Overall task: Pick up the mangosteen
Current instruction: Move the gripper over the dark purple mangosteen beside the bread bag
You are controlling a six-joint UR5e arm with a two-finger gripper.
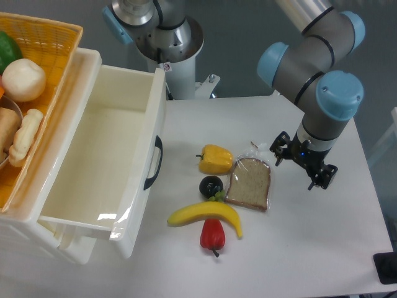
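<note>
A: Target first. The mangosteen (211,185) is seen on the white table (322,248), dark and glossy, green calyx at its lower right. Nothing is gripping it.

B: Crowding noted. It is boxed in: yellow pepper (216,159) just above, bread slice in plastic wrap (249,183) just to its right, banana (206,215) just below and apparently touching near the calyx. Contact with the pepper can't be settled at this resolution.

A: Red pepper (212,234) lies below the banana, further out. Wrong-object risk is judged low there, since shape and colour differ clearly.

B: Gripper (304,163) is held off to the right, beyond the bread, well apart from the fruit. Nothing is carried. Jaws are wide open.

A: Risks, as judged. A round slick fruit could be squeezed out sideways if the fingers close off-centre. Fingers lowered left-right could catch the bread wrap; lowered top-bottom they could strike the pepper or banana and shove the fruit.

B: A roll toward the white bin (111,155) and its dark handle (154,162) on the left is also possible, as that side is the only open one.

A: Basket of food (43,37) sits atop the bin, not involved.
</note>
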